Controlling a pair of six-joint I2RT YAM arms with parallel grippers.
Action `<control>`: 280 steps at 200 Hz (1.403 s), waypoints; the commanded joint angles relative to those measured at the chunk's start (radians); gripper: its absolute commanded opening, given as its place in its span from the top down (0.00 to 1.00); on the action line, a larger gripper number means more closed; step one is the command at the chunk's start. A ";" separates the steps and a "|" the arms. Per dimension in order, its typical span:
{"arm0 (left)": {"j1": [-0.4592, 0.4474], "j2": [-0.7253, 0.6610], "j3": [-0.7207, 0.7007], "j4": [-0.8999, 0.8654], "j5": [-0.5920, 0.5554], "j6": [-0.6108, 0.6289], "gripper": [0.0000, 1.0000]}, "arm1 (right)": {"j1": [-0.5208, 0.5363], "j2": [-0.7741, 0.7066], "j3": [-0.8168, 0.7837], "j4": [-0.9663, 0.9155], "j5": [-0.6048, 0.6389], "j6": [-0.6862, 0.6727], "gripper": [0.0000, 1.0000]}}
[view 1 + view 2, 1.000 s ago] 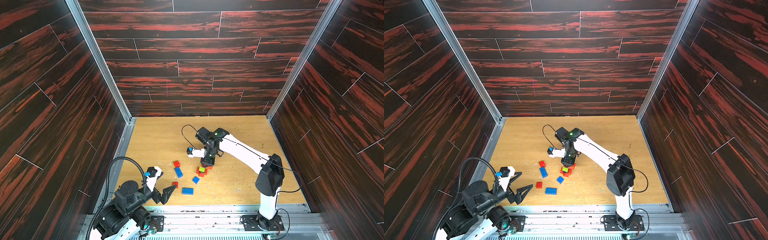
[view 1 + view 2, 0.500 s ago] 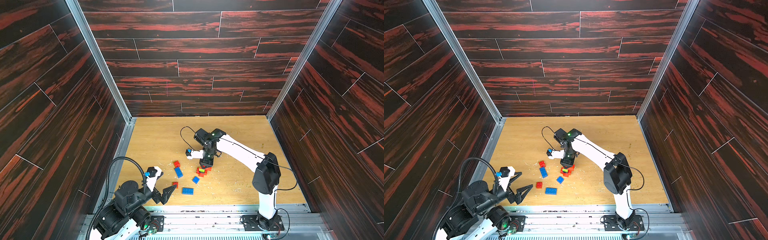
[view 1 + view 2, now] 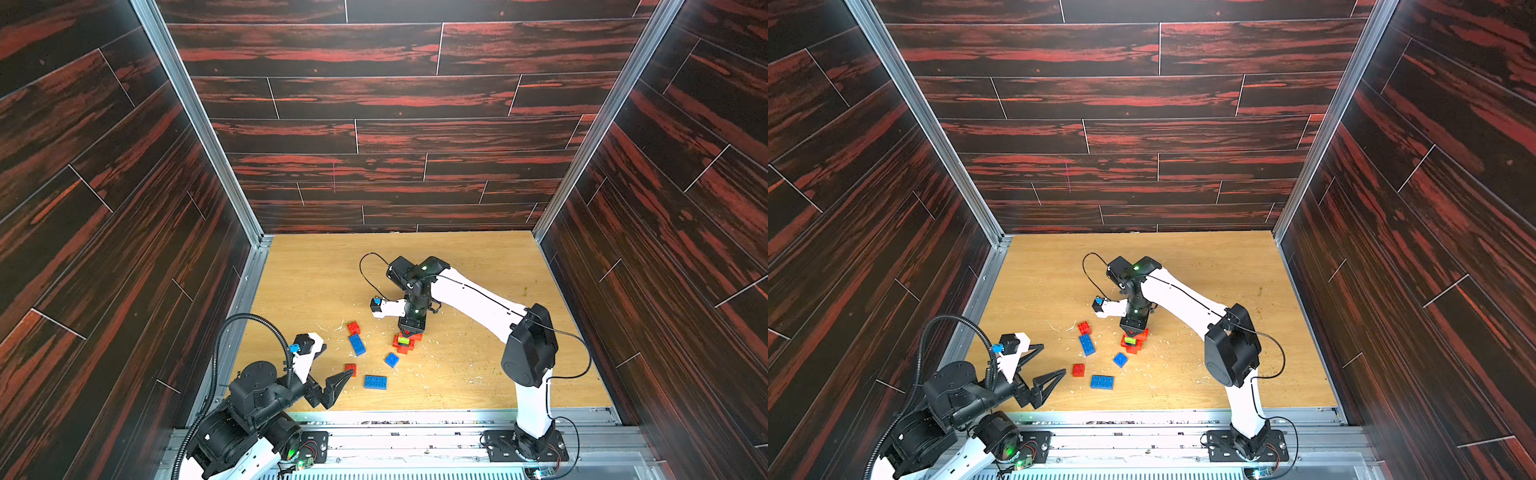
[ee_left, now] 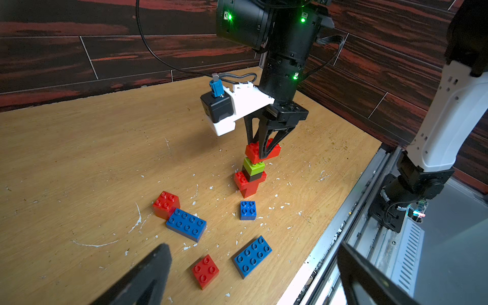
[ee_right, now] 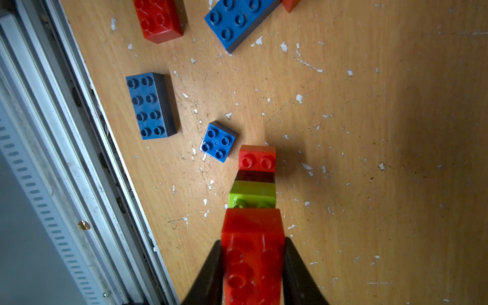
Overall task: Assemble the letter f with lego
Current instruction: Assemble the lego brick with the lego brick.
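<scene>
Lot: lego (image 3: 1086,345), about ten chunky studded plastic bricks on the wooden tabletop (image 3: 457,270), grouped in the lower centre of both top views. Item one: upright stack (image 4: 251,174), standing to the right of the loose pieces. From the top down it has a red top brick (image 4: 250,153), a lime green brick (image 4: 253,166), a low black brick (image 4: 255,176), a red crosswise brick (image 4: 241,181) that overhangs on both sides, and a red foot (image 4: 248,191); whether the foot is one brick or two cannot be told. Right gripper (image 4: 261,155): points straight down, its jaws clamped on opposite sides of the red top brick, which sits on the lime green brick with green studs partly showing beneath it in the right wrist view. Item two: loose bricks, all studs up, lying left of and below the stack in a top view. These are a red square brick (image 3: 353,327) touching one end of a blue oblong brick (image 3: 357,345), a small blue square brick (image 3: 391,359) near the stack's foot, a second red square brick (image 3: 350,368), and a second blue oblong brick (image 3: 375,382) nearest the bottom edge of the tabletop. Left gripper (image 3: 338,358): lower left of the frame, jaws spread wide, holding nothing, with the second red square brick near one fingertip. Surface: white flecks (image 4: 137,221) and scratches scattered among the bricks.
</scene>
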 commanded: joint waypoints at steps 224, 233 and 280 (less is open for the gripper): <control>-0.003 0.000 -0.005 0.002 -0.009 0.000 0.00 | 0.010 0.044 0.072 -0.065 0.009 0.018 0.81; -0.003 0.000 -0.006 0.003 -0.009 0.000 0.00 | 0.010 0.047 0.072 -0.066 0.008 0.017 0.81; -0.003 0.000 -0.005 0.002 -0.011 0.001 0.00 | 0.011 0.070 0.069 -0.069 -0.001 0.020 0.81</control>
